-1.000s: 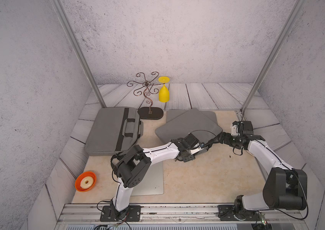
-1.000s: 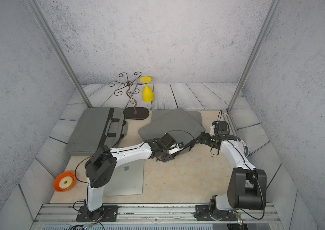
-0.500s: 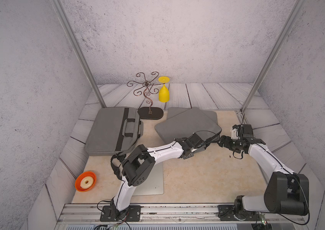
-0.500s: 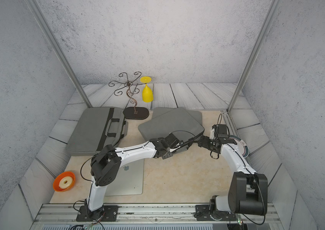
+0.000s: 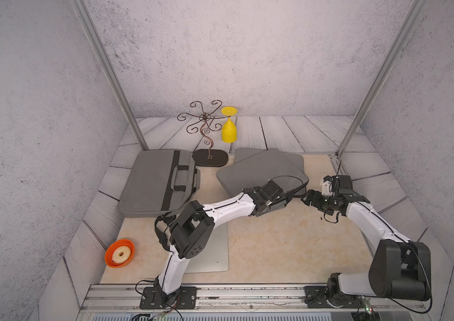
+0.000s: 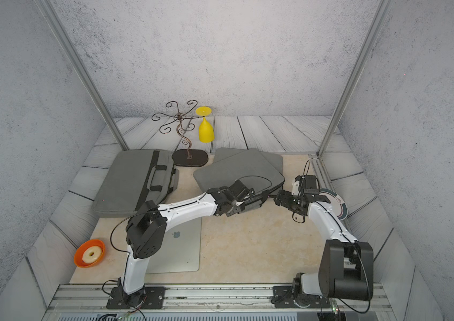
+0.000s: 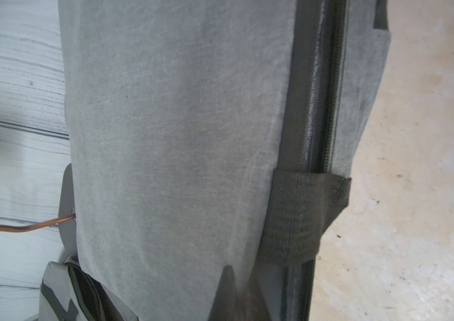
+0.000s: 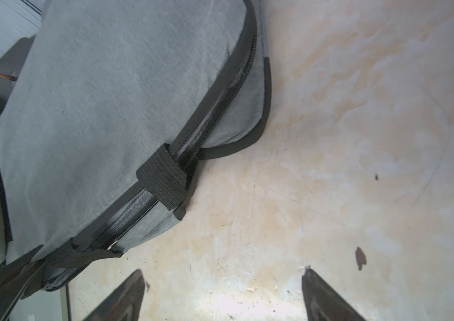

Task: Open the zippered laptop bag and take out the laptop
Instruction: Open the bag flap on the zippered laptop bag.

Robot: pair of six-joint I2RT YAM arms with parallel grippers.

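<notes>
Grey speckled walls box in a beige surface (image 5: pixel 276 244). Midway across it the bag (image 5: pixel 259 172) lies flat, partly on top of a second grey pad (image 5: pixel 284 155).

Within the last second the left end effector (image 5: pixel 283 202) has edged along the bag's near edge and gone from half spread to pressed together. In the left wrist view its tips meet over the grey fabric just beside the zip (image 7: pixel 323 111), short of the black loop (image 7: pixel 301 216). Whether they pinch part of the zip or only cloth I cannot tell.

The right end effector (image 8: pixel 222 273) has stayed spread wide and empty, low over bare surface just off the bag's corner.

The zip looks closed along the stretch in view, so opening seems barely begun. The fresh clamp probably either anchors the bag or takes hold of the zip, leaving the right arm free for the other job.

A silver laptop (image 6: pixel 184 250) already lies out by the left arm's base. Whether one sits inside this bag is hidden.
</notes>
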